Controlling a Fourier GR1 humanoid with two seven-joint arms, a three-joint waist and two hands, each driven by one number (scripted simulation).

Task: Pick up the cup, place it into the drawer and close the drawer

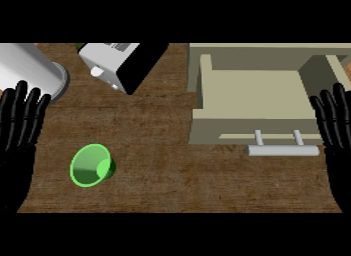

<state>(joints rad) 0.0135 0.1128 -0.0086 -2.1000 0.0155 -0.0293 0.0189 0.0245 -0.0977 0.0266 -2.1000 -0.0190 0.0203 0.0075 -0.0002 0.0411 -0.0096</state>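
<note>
One green cup (pixel 93 165), standing upright on the near left of the brown counter (pixel 178 175), mouth up; not yet grasped. One drawer (pixel 255 102), far right, pulled out and showing a bare floor, evidently left open to receive the cup. One pale bar handle (pixel 283 149) on its near face, turned toward the robot for a closing push.

Two hands. Left hand (pixel 15 131) at the left edge, fingers straight and released, holding nothing, near the cup but apart from it. Right hand (pixel 340 125) at the right edge, beside the drawer, likewise released.

One white cylinder (pixel 23 67) far left. One white and black appliance (pixel 122 62) far centre, kind not identifiable.
</note>
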